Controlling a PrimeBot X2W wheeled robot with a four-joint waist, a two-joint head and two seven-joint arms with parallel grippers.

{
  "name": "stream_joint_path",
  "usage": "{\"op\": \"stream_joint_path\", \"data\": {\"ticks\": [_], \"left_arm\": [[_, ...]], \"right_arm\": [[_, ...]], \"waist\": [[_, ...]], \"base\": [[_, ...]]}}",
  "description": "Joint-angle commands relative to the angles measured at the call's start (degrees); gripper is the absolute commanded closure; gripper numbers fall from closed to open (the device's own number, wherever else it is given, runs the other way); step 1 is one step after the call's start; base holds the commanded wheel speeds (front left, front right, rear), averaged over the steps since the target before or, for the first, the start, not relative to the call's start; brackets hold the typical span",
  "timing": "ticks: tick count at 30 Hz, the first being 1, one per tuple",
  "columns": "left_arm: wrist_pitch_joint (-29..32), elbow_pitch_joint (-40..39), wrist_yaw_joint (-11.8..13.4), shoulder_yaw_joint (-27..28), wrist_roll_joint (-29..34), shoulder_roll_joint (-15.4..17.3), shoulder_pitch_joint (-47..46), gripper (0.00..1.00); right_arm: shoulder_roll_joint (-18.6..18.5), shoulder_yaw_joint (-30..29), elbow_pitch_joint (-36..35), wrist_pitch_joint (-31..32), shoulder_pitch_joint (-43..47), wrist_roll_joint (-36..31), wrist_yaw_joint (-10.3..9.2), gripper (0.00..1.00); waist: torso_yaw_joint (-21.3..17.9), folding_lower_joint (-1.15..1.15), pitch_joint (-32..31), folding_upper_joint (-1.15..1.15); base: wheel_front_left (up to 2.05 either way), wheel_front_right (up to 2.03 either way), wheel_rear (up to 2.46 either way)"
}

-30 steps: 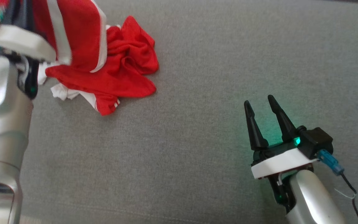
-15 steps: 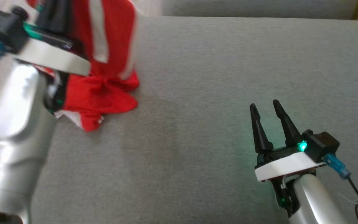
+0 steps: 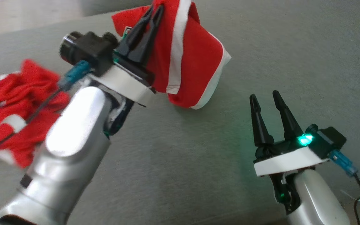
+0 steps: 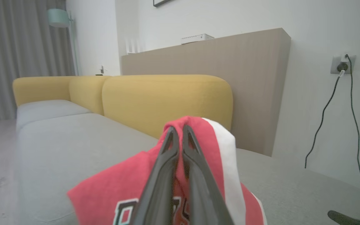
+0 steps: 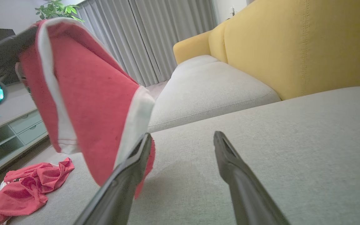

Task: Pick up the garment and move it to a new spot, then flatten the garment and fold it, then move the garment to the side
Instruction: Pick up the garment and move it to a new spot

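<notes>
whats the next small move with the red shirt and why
Probably lower the shirt onto the bare cushion beneath it. The left end effector is shut on its top, so it hangs bunched and can't be flattened. It is apart from the red pile at the left, and the right end effector is open and empty, free to help spread it.

Each arm is a glossy silver forearm (image 3: 70,140) capped by a white wrist collar (image 3: 127,86) and a black camera block (image 3: 86,47) with a blue cable plug (image 3: 342,162) and a glowing green light (image 3: 305,139), and the left gripper (image 3: 156,7) and right gripper (image 3: 264,95) each carry two long, tapering matte black fingers (image 3: 258,125)
</notes>
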Motion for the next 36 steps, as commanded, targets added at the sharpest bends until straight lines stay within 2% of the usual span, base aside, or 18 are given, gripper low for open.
{"op": "stream_joint_path", "data": {"ticks": [1, 4, 5, 6, 7, 11, 15, 22, 30, 33, 36], "left_arm": [[0.1, -0.6, 0.5, 0.9, 0.8, 0.5, -3.9, 1.00], [0.2, 2.3, 0.6, -0.4, 1.2, -1.2, -4.8, 1.00], [0.4, 3.4, 0.5, -1.2, 1.4, -1.7, -5.0, 0.89], [0.5, 4.5, 0.4, -2.1, 1.9, -2.2, -5.1, 0.51], [0.6, 5.7, 0.4, -3.0, 2.3, -2.6, -5.0, 0.00], [-0.1, 9.8, 0.1, -6.0, 3.6, -3.6, -4.2, 0.00], [-2.7, 12.3, 0.4, -6.2, 3.7, -3.5, -3.3, 0.00], [-7.7, 12.8, 3.5, -2.6, 3.4, -0.6, -1.9, 0.00], [-10.2, 5.7, 9.3, 5.3, 1.2, 5.3, 7.3, 0.00], [-10.3, 1.6, 11.1, 8.6, 0.0, 7.7, 13.2, 0.00], [-10.4, -2.5, 12.5, 10.7, -0.5, 8.6, 19.3, 0.00]], "right_arm": [[-0.1, 1.6, -2.6, -0.6, -2.4, 0.9, 0.43, 0.00], [-0.1, 2.3, -3.3, -0.6, -2.5, 2.3, 0.43, 0.00], [-0.1, 2.3, -3.5, -0.6, -2.5, 2.6, 0.43, 0.00], [-0.1, 2.2, -3.7, -0.6, -2.5, 2.9, 0.43, 0.00], [-0.1, 2.2, -3.8, -0.6, -2.5, 3.0, 0.43, 0.00], [-0.1, 1.6, -4.1, -0.6, -2.3, 3.4, 0.43, 0.00], [-0.1, 0.5, -4.1, -0.6, -2.0, 2.8, 0.43, 0.00], [-0.1, -1.8, -3.1, -0.6, -1.4, 0.7, 0.43, 0.00], [-0.1, -4.5, -1.6, -0.6, 0.4, -2.2, 0.43, 0.00], [-0.1, -4.8, -1.5, -0.6, 1.0, -2.8, 0.43, 0.00], [-0.1, -5.4, -1.3, -0.6, 2.1, -3.2, 0.43, 0.00]], "waist": [[-6.8, 0.00, 4.0, 0.00], [-10.0, 0.00, 5.6, 0.00], [-10.6, 0.00, 5.9, 0.00], [-11.1, 0.00, 6.1, 0.00], [-11.4, 0.00, 6.3, 0.00], [-11.4, 0.00, 6.2, 0.00], [-9.0, 0.00, 5.1, 0.00], [-2.7, 0.00, 1.6, 0.00], [6.3, 0.00, -3.4, 0.00], [8.2, 0.00, -4.5, 0.00], [9.7, 0.00, -5.8, 0.00]], "base": [[0.00, 0.00, 0.00], [0.00, 0.00, 0.00], [0.00, 0.00, 0.00], [0.00, 0.00, 0.00], [0.00, 0.00, 0.00], [0.00, 0.00, 0.00], [0.00, 0.00, 0.00], [0.00, 0.00, 0.00], [0.00, 0.00, 0.00], [0.00, 0.00, 0.00], [0.00, 0.00, 0.00]]}}
